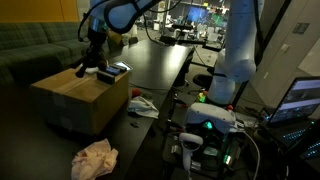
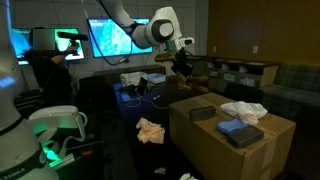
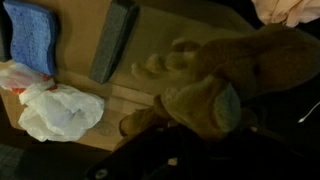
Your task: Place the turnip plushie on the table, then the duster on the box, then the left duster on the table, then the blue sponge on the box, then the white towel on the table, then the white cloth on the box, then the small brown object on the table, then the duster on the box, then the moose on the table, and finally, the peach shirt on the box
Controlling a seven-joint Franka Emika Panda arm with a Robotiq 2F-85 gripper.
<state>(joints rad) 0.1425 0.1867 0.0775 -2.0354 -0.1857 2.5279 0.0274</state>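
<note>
The moose (image 3: pixel 215 80) hung over the box (image 1: pixel 75 98), with the gripper (image 1: pixel 91 64) clamped shut on it. Its long axis ran across the wrist view, the pale splayed end to the left. The table (image 1: pixel 150 62) lay just beside the box, so the carry would likely go sideways.

Brown plush moose (image 3: pixel 215 75) held aloft over tan cardboard box (image 1: pixel 70 112), peach shirt (image 1: pixel 95 158) crumpled on table.

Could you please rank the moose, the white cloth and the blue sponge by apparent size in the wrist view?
Largest: moose, though nearness to the camera inflates it.
Then: white cloth.
Smallest: blue sponge, cropped at the edge.
</note>
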